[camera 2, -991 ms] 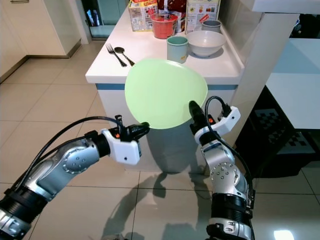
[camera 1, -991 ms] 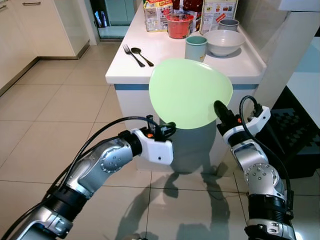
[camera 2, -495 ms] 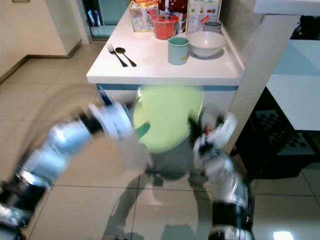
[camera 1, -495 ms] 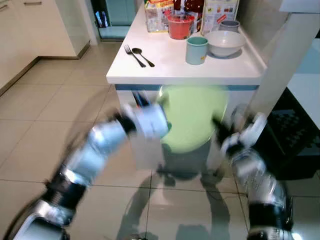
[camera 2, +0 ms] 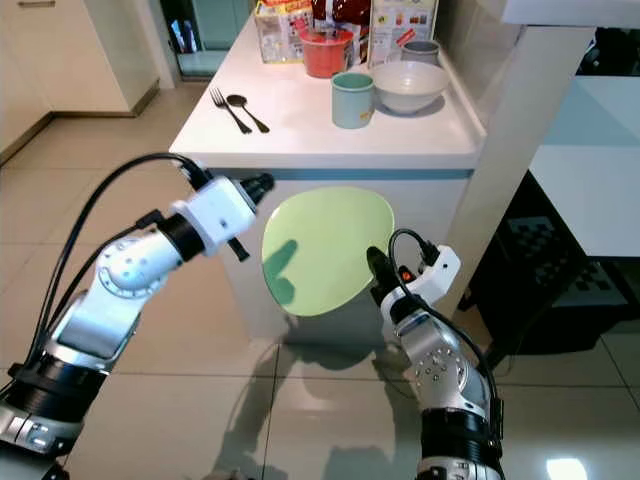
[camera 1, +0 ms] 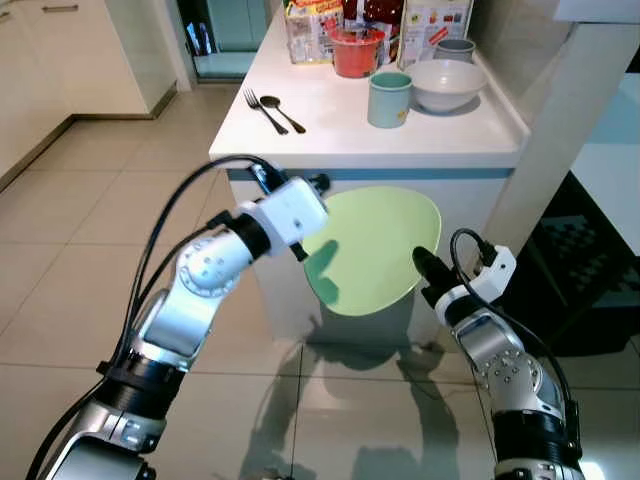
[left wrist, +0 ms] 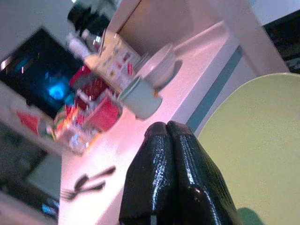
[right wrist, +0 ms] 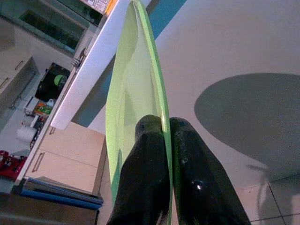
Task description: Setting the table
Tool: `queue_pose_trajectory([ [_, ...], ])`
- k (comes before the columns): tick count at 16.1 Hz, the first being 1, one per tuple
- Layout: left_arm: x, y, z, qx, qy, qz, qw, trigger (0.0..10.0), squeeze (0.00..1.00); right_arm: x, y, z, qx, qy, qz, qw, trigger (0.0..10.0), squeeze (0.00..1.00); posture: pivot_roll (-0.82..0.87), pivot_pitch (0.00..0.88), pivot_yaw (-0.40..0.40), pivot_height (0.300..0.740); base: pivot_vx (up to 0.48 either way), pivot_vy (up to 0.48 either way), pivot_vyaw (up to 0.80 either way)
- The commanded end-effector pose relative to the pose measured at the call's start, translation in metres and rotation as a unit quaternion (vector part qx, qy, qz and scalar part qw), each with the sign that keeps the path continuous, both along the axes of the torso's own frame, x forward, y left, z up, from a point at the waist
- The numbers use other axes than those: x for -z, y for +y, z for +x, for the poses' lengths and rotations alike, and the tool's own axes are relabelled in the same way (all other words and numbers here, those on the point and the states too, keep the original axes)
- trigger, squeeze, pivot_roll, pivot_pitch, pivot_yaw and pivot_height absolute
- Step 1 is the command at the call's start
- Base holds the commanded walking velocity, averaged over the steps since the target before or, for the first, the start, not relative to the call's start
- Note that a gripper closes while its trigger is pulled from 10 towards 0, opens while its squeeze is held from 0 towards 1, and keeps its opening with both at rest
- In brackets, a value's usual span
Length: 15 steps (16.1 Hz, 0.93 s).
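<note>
- A white counter [camera 1: 330,120] stands ahead, running away from the robot, with a blue band under its near edge and a pale grey front below.
- On the counter's left side lie a fork [camera 1: 254,104] and a spoon [camera 1: 280,108], side by side and touching or nearly so.
- Farther right stands a pale green mug [camera 1: 389,99], and just right of it a white bowl [camera 1: 447,84].
- At the far end sit a red cup [camera 1: 357,52], a small grey bowl [camera 1: 455,47] and printed food packets [camera 1: 435,20], close together.
- The floor [camera 1: 80,250] is beige tile with thin grout lines; pale cabinets [camera 1: 60,50] line the left wall, and a dark doorway shows beyond the counter's far left.
- A white pillar [camera 1: 560,130] rises at the right, with a black crate [camera 1: 600,290] on the floor past it.
- The light green plate [camera 1: 375,250] is held tilted in front of the counter's near face, below its top.
- The right gripper [right wrist: 163,140] is clamped on the plate's rim at its near right edge, one finger on each face.
- The left gripper [left wrist: 168,140], fingers pressed together and holding nothing, is raised near the counter's near left corner, just left of the plate.
</note>
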State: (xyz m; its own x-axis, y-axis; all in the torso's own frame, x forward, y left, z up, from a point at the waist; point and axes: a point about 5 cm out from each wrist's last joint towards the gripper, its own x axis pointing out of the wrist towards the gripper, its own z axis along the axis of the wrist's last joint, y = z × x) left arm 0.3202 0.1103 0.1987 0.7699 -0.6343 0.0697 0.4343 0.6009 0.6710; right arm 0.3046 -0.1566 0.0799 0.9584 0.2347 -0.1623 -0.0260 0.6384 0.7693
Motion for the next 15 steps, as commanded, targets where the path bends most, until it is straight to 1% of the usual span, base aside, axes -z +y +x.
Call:
queue_pose_trajectory([
  [1,0.009,0.019,0.008,-0.040,0.054,-0.032,0.997,10.0,0.00,-0.023,0.001,0.007,-0.001,-0.047,0.017,0.999,0.0,0.00,0.08,0.000,0.036,0.740,0.000,0.000,0.00],
  [2,0.021,0.032,0.013,-0.071,0.098,-0.059,0.991,10.0,0.00,-0.031,-0.001,0.008,0.002,-0.058,0.024,0.998,0.0,0.00,0.08,0.000,0.037,0.740,0.000,0.000,0.00],
  [3,0.030,0.043,0.017,-0.097,0.128,-0.083,0.984,10.0,0.00,-0.035,-0.003,0.009,0.005,-0.065,0.029,0.997,0.0,0.00,0.08,0.000,0.037,0.740,0.000,0.000,0.00],
  [4,0.034,0.049,0.018,-0.109,0.142,-0.094,0.979,10.0,0.00,-0.038,-0.003,0.009,0.007,-0.068,0.033,0.997,0.0,0.00,0.08,0.000,0.037,0.740,0.000,0.000,0.00],
  [5,0.045,0.061,0.020,-0.136,0.172,-0.110,0.969,10.0,0.00,-0.044,-0.005,0.012,0.018,-0.072,0.056,0.996,0.0,0.00,0.08,0.000,0.037,0.740,0.000,0.000,0.00],
  [6,0.051,0.069,0.022,-0.159,0.189,-0.123,0.961,10.0,0.00,-0.049,-0.006,0.015,0.027,-0.073,0.073,0.994,10.0,0.00,0.08,0.000,0.037,0.740,0.000,0.000,0.00],
  [8,0.056,0.077,0.023,-0.182,0.204,-0.141,0.951,10.0,0.00,-0.053,-0.007,0.018,0.042,-0.074,0.104,0.991,10.0,0.00,0.08,0.000,0.035,0.740,0.000,0.000,0.00],
  [9,0.061,0.081,0.024,-0.197,0.220,-0.153,0.943,10.0,0.00,-0.048,-0.007,0.021,0.066,-0.047,0.117,0.990,10.0,0.00,0.08,0.000,0.035,0.740,0.000,0.000,0.00],
  [10,0.063,0.081,0.024,-0.200,0.221,-0.155,0.942,10.0,0.00,-0.042,-0.004,0.021,0.057,-0.039,0.056,0.996,10.0,0.00,0.08,0.000,0.033,0.740,0.000,0.000,0.00],
  [11,0.064,0.082,0.025,-0.205,0.220,-0.152,0.941,10.0,0.00,-0.035,-0.003,0.021,0.046,-0.024,-0.006,0.999,10.0,0.00,0.08,0.000,0.032,0.740,0.000,0.000,0.00],
  [12,0.065,0.082,0.025,-0.207,0.221,-0.153,0.941,10.0,0.00,-0.030,-0.003,0.022,0.032,-0.020,-0.131,0.991,10.0,0.00,0.08,0.000,0.031,0.740,0.000,0.000,0.00],
  [13,0.065,0.082,0.025,-0.208,0.221,-0.152,0.941,10.0,0.00,-0.030,-0.003,0.022,0.029,-0.023,-0.142,0.989,10.0,0.00,0.08,0.000,0.031,0.740,0.000,0.000,0.00],
  [14,0.065,0.082,0.026,-0.210,0.220,-0.153,0.940,10.0,0.00,-0.031,-0.004,0.023,0.022,-0.034,-0.199,0.979,10.0,0.00,0.08,0.000,0.032,0.740,0.000,0.000,0.00],
  [15,0.066,0.082,0.026,-0.212,0.220,-0.153,0.940,10.0,0.00,-0.030,-0.004,0.023,0.017,-0.039,-0.223,0.974,10.0,0.00,0.08,0.000,0.031,0.740,0.000,0.000,0.00],
])
